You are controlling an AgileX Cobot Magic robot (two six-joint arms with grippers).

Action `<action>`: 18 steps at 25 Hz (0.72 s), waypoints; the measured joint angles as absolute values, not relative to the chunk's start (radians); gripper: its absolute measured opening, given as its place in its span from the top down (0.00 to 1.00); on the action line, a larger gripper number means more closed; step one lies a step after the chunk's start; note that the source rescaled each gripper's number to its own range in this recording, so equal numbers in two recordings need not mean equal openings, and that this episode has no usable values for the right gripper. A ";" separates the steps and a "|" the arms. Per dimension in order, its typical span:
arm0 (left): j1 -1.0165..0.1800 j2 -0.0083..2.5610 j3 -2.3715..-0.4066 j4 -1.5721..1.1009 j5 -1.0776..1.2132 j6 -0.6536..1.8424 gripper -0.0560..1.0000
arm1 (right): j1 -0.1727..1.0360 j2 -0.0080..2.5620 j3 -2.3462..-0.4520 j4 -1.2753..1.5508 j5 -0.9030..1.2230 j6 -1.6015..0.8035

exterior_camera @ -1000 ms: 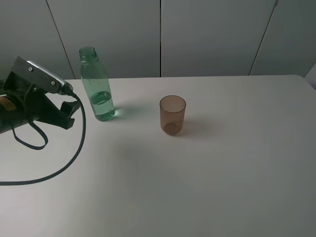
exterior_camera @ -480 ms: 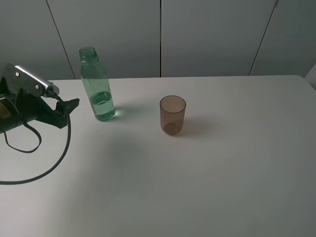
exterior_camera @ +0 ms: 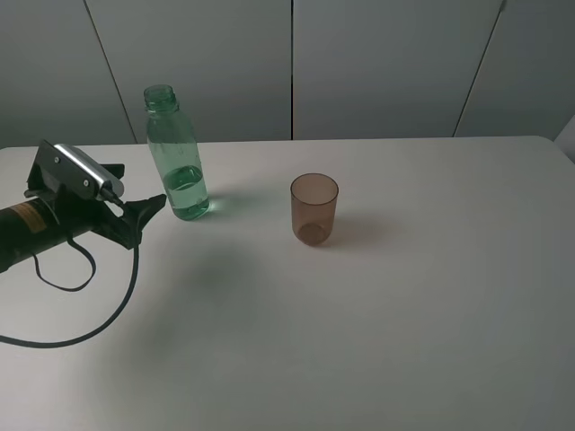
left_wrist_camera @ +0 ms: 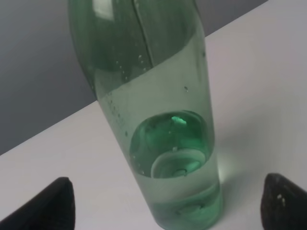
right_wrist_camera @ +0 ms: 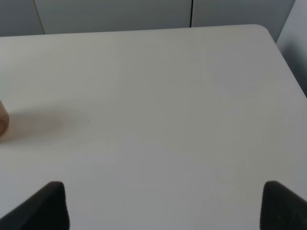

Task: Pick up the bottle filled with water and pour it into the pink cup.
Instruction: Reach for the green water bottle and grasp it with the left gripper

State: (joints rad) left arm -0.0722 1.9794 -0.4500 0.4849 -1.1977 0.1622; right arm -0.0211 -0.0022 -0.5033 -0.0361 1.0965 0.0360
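Exterior high view: the bottle (exterior_camera: 177, 162) is stood upright at the table's (exterior_camera: 431, 314) left rear, part-filled. The pink cup (exterior_camera: 314, 209) is set apart to its right. Nothing is gripped: the left gripper (left_wrist_camera: 168, 208) is spread wide, level with the bottle's middle, seemingly untouched. Grasp, lift and pour are judged outstanding. Bottle's long axis is vertical, open neck pointed up.

Wrist views crop the top of the bottle (left_wrist_camera: 158, 120) and most of the pink cup (right_wrist_camera: 2, 122).
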 joint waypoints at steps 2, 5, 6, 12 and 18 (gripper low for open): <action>-0.072 2.004 -0.476 0.485 -1.200 0.162 0.00 | -0.021 -0.002 -0.503 -0.036 1.096 0.036; -0.072 2.025 -0.509 0.490 -1.203 0.162 0.00 | -0.021 -0.002 -0.503 -0.036 1.096 0.036; -0.072 2.030 -0.518 0.498 -1.203 0.162 0.00 | -0.021 -0.002 -0.503 -0.036 1.096 0.036; -0.072 2.064 -0.577 0.541 -1.206 0.147 0.00 | -0.021 -0.002 -0.503 -0.036 1.096 0.036; -0.072 2.110 -0.624 0.553 -1.210 0.112 0.00 | -0.021 -0.002 -0.503 -0.036 1.096 0.036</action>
